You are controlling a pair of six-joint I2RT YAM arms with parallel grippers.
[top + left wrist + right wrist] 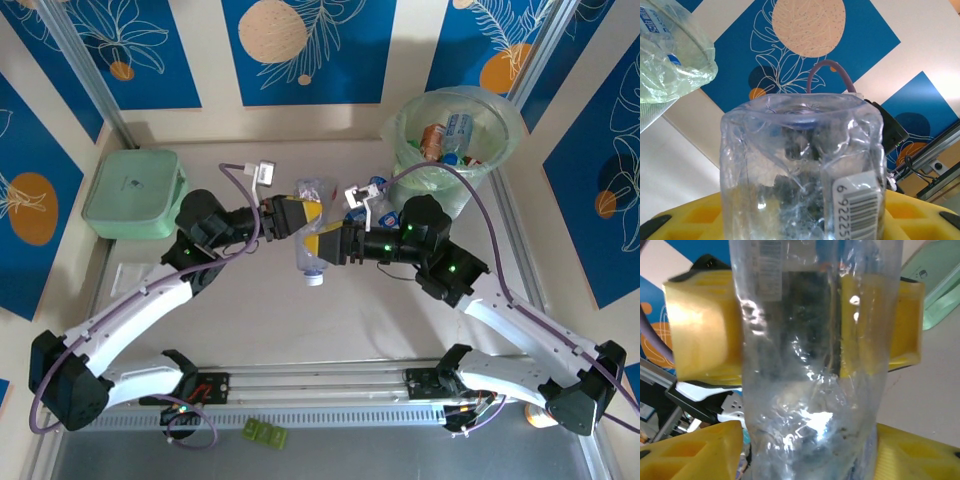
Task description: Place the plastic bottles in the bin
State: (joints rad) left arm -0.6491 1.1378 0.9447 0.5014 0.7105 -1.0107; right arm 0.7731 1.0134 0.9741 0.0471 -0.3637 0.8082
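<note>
My left gripper [306,212] clamps clear bottle [311,262] at table middle, holding it up for handover. My right gripper [324,243] presses on its sides, taking over: bin [505,115] stands at far right corner, likely easier for right arm.

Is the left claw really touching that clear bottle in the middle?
Touching. In the right wrist view the left claw's yellow fingers press against both sides of the clear bottle.

Blocked mid-table by left gripper [303,214] and right gripper [327,243] meeting on one bottle [312,262]. Open tabletop [330,330] nearer the bases. Obstructed far left by lidded green box [132,194], far right by bin [425,170].
</note>
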